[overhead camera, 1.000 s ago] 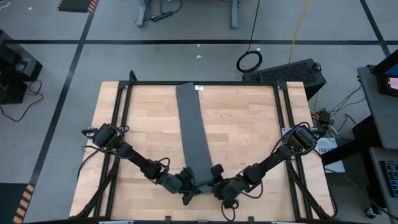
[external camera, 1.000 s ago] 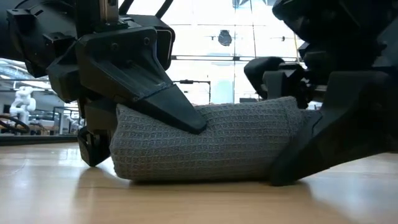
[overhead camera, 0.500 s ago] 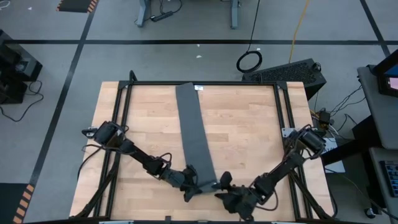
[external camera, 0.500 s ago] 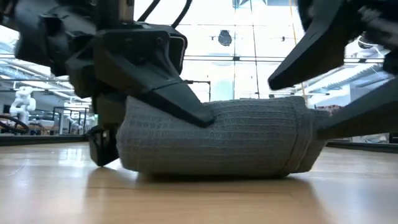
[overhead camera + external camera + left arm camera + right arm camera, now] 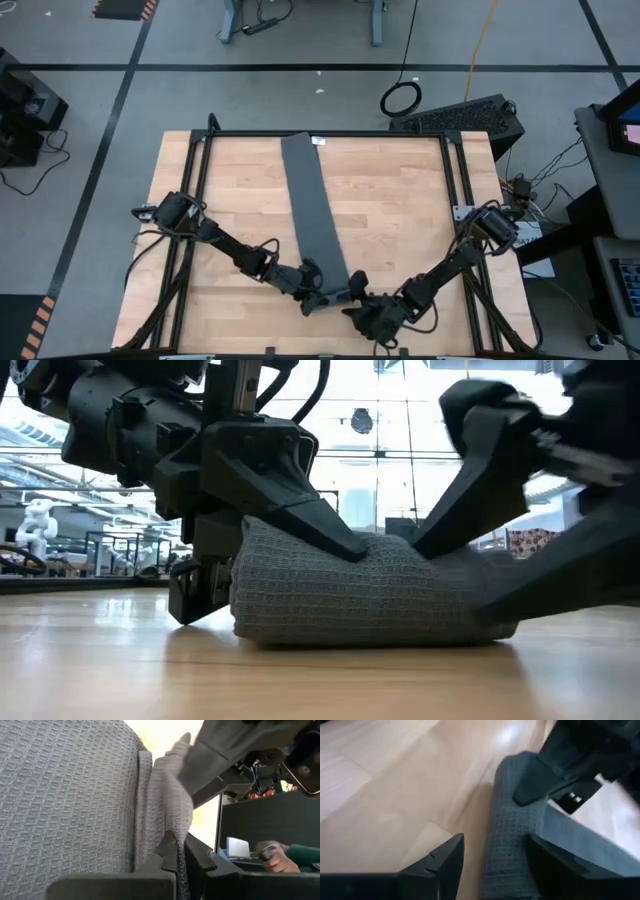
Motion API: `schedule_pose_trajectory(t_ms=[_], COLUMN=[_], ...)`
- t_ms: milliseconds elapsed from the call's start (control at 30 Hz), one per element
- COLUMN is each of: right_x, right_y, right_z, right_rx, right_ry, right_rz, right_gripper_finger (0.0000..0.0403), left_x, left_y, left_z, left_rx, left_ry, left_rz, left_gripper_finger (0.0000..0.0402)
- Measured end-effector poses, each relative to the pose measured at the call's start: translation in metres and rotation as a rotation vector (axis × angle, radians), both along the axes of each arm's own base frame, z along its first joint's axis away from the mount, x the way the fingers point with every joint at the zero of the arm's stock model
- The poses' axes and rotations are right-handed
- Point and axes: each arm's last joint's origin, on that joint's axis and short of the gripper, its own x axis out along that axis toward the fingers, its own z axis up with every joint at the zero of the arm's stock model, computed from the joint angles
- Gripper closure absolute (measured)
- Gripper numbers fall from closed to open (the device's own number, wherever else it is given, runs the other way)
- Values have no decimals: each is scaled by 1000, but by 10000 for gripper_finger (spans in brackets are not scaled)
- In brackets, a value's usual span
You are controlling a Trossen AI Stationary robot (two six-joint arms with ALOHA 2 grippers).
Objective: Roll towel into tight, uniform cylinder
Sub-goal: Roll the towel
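The dark grey waffle-weave cloth towel (image 5: 318, 225) lies as a long strip on the pale wooden counter (image 5: 400, 220), its near end rolled. At that roll, the left tool (image 5: 312, 297) pinches the cloth; the right tool (image 5: 492, 857) straddles it, fingers wide.

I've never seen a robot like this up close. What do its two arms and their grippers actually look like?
Both arms are dark, nearly black, built of slim jointed links with loose black cables looping along them. The left gripper and the right gripper each end in two matte black fingers, broad at the base and tapering to wedge-shaped tips. No markings or labels show on them.
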Motion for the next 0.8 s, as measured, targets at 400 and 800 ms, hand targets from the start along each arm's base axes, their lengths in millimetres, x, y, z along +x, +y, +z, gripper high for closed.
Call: schedule_pose_trajectory(t_ms=[400,800], right_x=[21,26], right_y=[-33,-43], right_z=[-6,-8], right_rx=[271,428], right_ry=[153,229], right_rz=[-107,-174], right_gripper_finger=[198,239], left_x=[0,-4], left_y=[0,2], left_z=[0,0], left_rx=[2,95], left_ry=[1,13], left_rz=[18,-27], left_gripper_finger=[385,305])
